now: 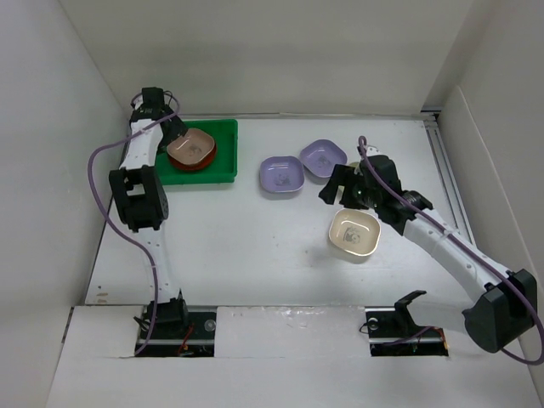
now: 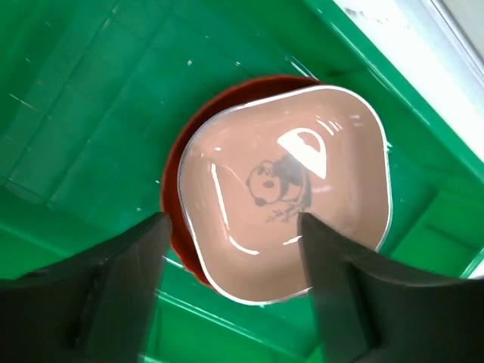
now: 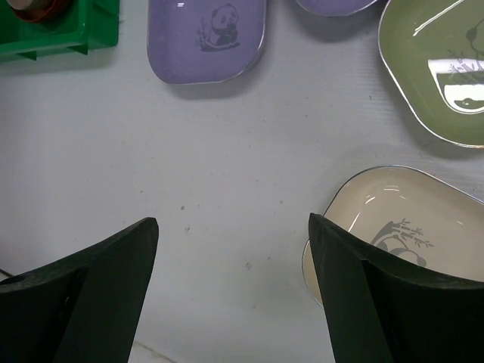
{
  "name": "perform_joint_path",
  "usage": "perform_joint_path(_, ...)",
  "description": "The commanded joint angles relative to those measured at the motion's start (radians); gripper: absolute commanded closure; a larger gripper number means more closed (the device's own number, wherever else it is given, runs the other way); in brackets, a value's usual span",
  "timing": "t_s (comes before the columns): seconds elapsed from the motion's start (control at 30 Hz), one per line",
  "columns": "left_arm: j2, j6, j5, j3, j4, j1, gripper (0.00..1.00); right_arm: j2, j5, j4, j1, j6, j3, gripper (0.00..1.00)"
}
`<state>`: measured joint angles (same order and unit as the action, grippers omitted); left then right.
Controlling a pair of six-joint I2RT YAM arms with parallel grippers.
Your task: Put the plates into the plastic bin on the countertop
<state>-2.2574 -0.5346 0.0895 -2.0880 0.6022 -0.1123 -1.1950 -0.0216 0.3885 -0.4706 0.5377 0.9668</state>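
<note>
In the left wrist view a tan plate (image 2: 287, 189) rests on a round red-brown plate (image 2: 172, 227) inside the green plastic bin (image 2: 76, 113). My left gripper (image 2: 234, 223) is open just above them, one finger outside the tan plate's rim and the other over its inside. From above, this stack (image 1: 191, 150) sits in the bin (image 1: 223, 161) at the back left. My right gripper (image 3: 231, 223) is open over bare countertop (image 3: 227, 151), its right finger at the edge of the cream plate (image 3: 408, 219). A pale green plate (image 3: 431, 68) and two lavender plates (image 3: 208, 38) (image 3: 333, 6) lie beyond.
White walls enclose the countertop (image 1: 255, 246) on the left, back and right. The lavender plates (image 1: 282, 173) (image 1: 324, 158) lie mid-table to the right of the bin, and the cream plate (image 1: 354, 234) lies nearer the front. A purple cable loops beside each arm.
</note>
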Motion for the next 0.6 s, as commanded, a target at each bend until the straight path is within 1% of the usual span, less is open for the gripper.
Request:
perform_joint_path(0.0, 0.137, 0.005, -0.017, 0.012, -0.004, -0.001, 0.25, 0.032, 0.0, -0.039, 0.006, -0.018, 0.024, 0.14)
perform_joint_path(0.03, 0.195, 0.005, -0.007, 0.032, -0.004, 0.016, 0.17, 0.032, 0.0, -0.039, 0.006, -0.018, 0.024, 0.14)
perform_joint_path(0.07, 0.228, 0.005, -0.007, 0.045, -0.004, 0.031, 0.01, 0.032, 0.009, -0.039, 0.006, -0.018, 0.024, 0.14)
perform_joint_path(0.13, 0.313, 0.045, 0.007, 0.057, -0.019, 0.087, 0.0, 0.032, 0.009, -0.039, 0.015, -0.018, 0.024, 0.14)
perform_joint_path(0.17, 0.334, 0.067, 0.028, 0.057, -0.019, 0.171, 0.0, 0.032, 0.009, -0.039, 0.015, -0.009, 0.024, 0.14)
perform_joint_path(0.2, 0.347, 0.067, 0.048, 0.057, -0.007, 0.221, 0.0, 0.032, 0.023, -0.039, 0.015, -0.008, 0.024, 0.14)
perform_joint_path(0.23, 0.348, 0.067, 0.071, 0.037, 0.023, 0.273, 0.0, 0.043, 0.032, -0.039, 0.015, 0.002, 0.024, 0.14)
perform_joint_path(0.27, 0.335, 0.076, 0.117, 0.016, 0.046, 0.375, 0.0, 0.052, 0.032, -0.039, 0.026, 0.002, 0.024, 0.14)
perform_joint_path(0.33, 0.297, 0.067, 0.131, -0.03, 0.089, 0.463, 0.0, 0.064, 0.032, -0.039, 0.026, 0.013, 0.024, 0.14)
perform_joint_path(0.37, 0.253, 0.067, 0.142, -0.07, 0.119, 0.499, 0.0, 0.078, 0.032, -0.03, 0.026, 0.013, 0.024, 0.14)
perform_joint_path(0.4, 0.233, 0.067, 0.142, -0.082, 0.119, 0.552, 0.0, 0.089, 0.032, -0.03, 0.026, 0.013, 0.024, 0.14)
perform_joint_path(0.47, 0.197, 0.048, 0.142, -0.093, 0.134, 0.582, 0.0, 0.109, 0.032, -0.02, 0.035, 0.013, 0.033, 0.14)
perform_joint_path(0.53, 0.167, 0.038, 0.087, -0.093, 0.134, 0.582, 0.02, 0.141, 0.032, -0.01, 0.035, 0.013, 0.033, 0.14)
perform_joint_path(0.57, 0.167, 0.038, 0.087, -0.083, 0.134, 0.582, 0.02, 0.15, 0.032, -0.001, 0.035, 0.013, 0.033, 0.14)
